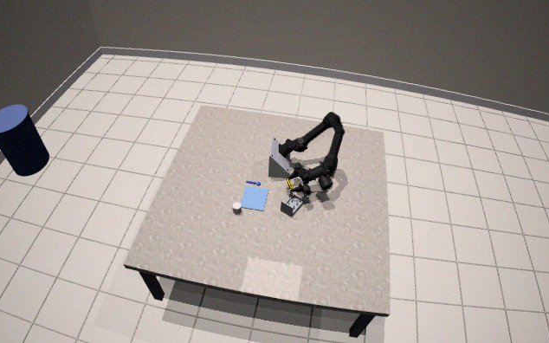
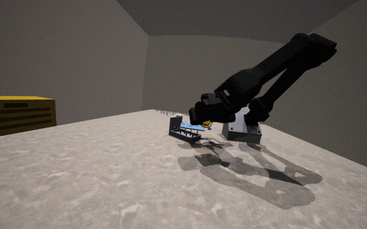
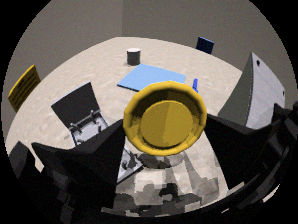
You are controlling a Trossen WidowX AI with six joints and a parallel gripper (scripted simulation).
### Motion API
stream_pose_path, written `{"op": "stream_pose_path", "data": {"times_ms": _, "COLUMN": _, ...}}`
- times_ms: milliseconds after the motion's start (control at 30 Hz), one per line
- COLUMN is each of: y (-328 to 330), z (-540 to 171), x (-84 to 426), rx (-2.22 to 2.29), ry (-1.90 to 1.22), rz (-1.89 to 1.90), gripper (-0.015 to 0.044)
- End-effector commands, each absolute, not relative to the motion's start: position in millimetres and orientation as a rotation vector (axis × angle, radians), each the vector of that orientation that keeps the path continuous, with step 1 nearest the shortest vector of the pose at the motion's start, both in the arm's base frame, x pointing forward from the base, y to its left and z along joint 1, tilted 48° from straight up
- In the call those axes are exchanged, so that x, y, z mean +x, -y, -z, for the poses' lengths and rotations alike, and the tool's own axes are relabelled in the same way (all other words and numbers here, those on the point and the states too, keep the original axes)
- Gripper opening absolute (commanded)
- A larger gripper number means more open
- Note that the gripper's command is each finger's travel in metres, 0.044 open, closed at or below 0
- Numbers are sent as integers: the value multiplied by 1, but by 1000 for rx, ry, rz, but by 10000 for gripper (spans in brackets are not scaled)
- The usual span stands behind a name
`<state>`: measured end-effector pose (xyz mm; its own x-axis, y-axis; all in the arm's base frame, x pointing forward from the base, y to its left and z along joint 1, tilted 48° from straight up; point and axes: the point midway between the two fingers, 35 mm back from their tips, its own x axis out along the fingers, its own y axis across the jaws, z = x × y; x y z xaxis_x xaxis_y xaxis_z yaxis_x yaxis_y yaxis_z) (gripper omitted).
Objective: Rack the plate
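Note:
The yellow plate (image 1: 290,184) (image 2: 206,124) (image 3: 165,122) is in the air, steeply tilted, with its round face toward the wrist camera. My gripper (image 1: 291,184) (image 3: 166,119) is shut on the plate, one finger at each side of its rim; in the exterior view the arm hides most of the plate and the fingers. The dark dish rack (image 1: 292,205) (image 2: 184,135) (image 3: 89,131) stands on the table, with a tall end panel and short posts in rows. The plate is above the table, beside the rack, between it and the arm's base. The plate and rack are apart.
A blue square mat (image 1: 255,198) (image 2: 192,126) (image 3: 150,78) lies past the rack. A blue spoon (image 1: 253,183) (image 3: 195,85) and a grey cup (image 1: 236,208) (image 3: 133,57) are near the mat. The arm's wedge-shaped base (image 1: 278,170) (image 2: 241,135) (image 3: 267,102) stands close to the gripper.

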<state>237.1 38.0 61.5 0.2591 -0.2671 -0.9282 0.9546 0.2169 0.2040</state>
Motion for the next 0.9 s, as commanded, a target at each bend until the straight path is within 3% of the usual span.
{"op": "stream_pose_path", "data": {"times_ms": 0, "y": -41, "z": -62, "x": 239, "rx": 933, "ry": -834, "rz": 991, "gripper": 0}}
{"op": "stream_pose_path", "data": {"times_ms": 867, "y": -78, "z": -78, "x": 238, "rx": 852, "ry": -392, "rz": 670, "gripper": 0}}
